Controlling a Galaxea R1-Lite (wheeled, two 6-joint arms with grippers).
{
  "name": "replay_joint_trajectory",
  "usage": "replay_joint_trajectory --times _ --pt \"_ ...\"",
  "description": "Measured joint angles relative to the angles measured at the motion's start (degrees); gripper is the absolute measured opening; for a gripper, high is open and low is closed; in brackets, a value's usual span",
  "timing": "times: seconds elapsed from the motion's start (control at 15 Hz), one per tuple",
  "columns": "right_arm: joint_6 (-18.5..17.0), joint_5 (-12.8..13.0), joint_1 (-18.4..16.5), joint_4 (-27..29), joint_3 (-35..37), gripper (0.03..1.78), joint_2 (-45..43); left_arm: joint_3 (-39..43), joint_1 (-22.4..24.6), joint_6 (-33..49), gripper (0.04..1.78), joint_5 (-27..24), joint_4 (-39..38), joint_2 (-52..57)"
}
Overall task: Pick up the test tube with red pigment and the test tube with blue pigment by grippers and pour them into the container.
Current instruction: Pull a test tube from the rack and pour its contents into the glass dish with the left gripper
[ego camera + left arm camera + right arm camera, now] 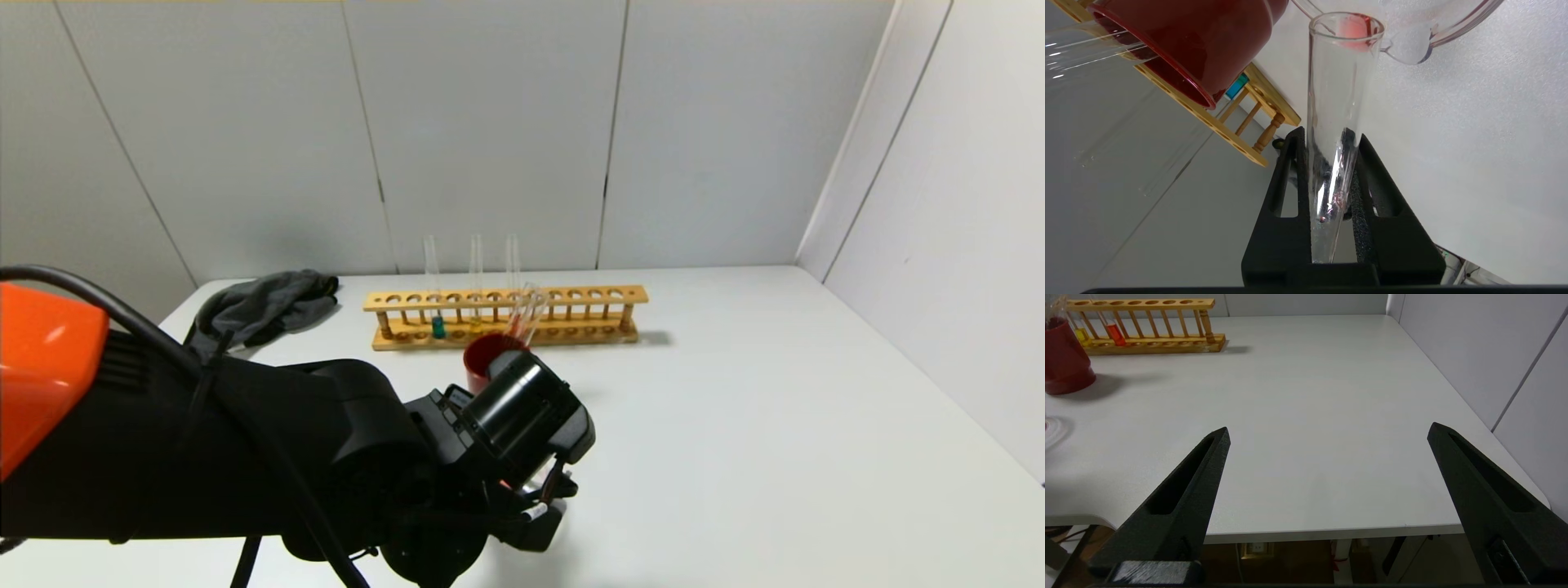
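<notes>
My left gripper (1327, 134) is shut on the test tube with red pigment (1339, 102), a clear tube tipped over so that its mouth rests at the rim of the clear container (1412, 41). Red liquid shows at the tube's mouth and only red drops remain near its bottom. In the head view my left arm (326, 441) hides the container. The test tube with blue pigment (438, 327) stands in the wooden rack (506, 298). My right gripper (1329, 430) is open and empty over the table's front right edge.
A dark-red cup (487, 359) holding empty tubes stands in front of the rack. The rack also holds a yellow-liquid tube (1081, 335) and an orange-red-liquid tube (1114, 332). A grey cloth (261, 306) lies at the back left.
</notes>
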State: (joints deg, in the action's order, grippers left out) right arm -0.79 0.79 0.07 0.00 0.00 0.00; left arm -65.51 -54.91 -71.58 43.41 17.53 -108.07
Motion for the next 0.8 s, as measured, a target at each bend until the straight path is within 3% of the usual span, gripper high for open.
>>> replay_joint_trajectory --times 0.8 --pt "0.0 0.0 0.0 0.0 0.0 1.7 0.0 -0.55 -0.63 -1.51 0.33 4.08 0.88 -0.39"
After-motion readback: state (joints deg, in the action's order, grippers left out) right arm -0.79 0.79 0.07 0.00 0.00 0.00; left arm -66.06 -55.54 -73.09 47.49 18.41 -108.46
